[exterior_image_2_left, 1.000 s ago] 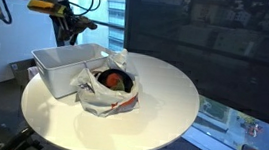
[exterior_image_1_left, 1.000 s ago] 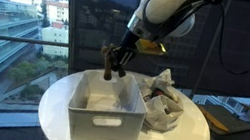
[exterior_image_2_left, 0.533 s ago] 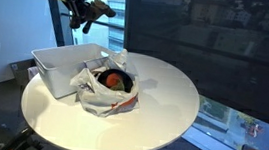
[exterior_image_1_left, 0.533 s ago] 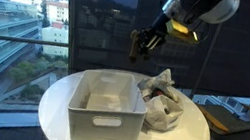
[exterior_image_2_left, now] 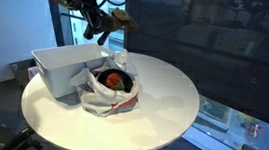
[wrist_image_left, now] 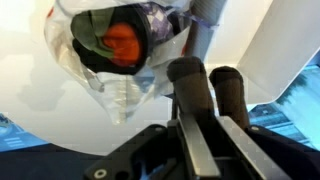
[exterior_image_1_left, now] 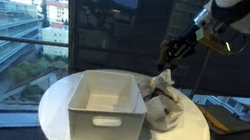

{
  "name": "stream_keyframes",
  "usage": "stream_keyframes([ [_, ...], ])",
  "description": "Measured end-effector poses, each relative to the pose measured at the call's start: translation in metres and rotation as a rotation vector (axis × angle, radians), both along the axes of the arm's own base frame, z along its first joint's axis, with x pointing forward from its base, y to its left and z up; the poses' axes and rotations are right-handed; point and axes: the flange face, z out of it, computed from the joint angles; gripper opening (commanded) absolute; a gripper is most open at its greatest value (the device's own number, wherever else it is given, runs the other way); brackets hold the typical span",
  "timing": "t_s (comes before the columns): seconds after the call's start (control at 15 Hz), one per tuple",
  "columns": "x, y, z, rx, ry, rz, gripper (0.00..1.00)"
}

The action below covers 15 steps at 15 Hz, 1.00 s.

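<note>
Black gripper (exterior_image_1_left: 171,53) hovering over a crumpled white plastic bag (exterior_image_1_left: 162,108)
Jaws are sitting narrow, nearly together; the bag is lying right of centre, just beside a white rectangular plastic bin (exterior_image_1_left: 103,122)

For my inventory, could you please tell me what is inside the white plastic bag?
An orange-red round item and a green item show in the white plastic bag opening; anything beneath them is hidden by plastic.

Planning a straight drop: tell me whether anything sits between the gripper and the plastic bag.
Only the brown item held in the gripper does. The gripper hangs in open air above the plastic bag; the white bin stands beside the bag, off that line.
</note>
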Motion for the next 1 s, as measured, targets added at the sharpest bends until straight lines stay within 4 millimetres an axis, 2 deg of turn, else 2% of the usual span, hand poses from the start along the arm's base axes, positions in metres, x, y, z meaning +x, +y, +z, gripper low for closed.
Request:
stream_keyframes([
  [0.33,-0.023,-0.049,-0.027,0.048,0.121,-0.1,0.07],
  [0.53,-0.032,-0.069,-0.045,0.073,0.226,-0.122,0.07],
  [0.73,-0.034,-0.077,-0.069,0.103,0.332,-0.102,0.07],
  [1.0,-0.016,-0.076,-0.098,0.113,0.404,-0.058,0.07],
])
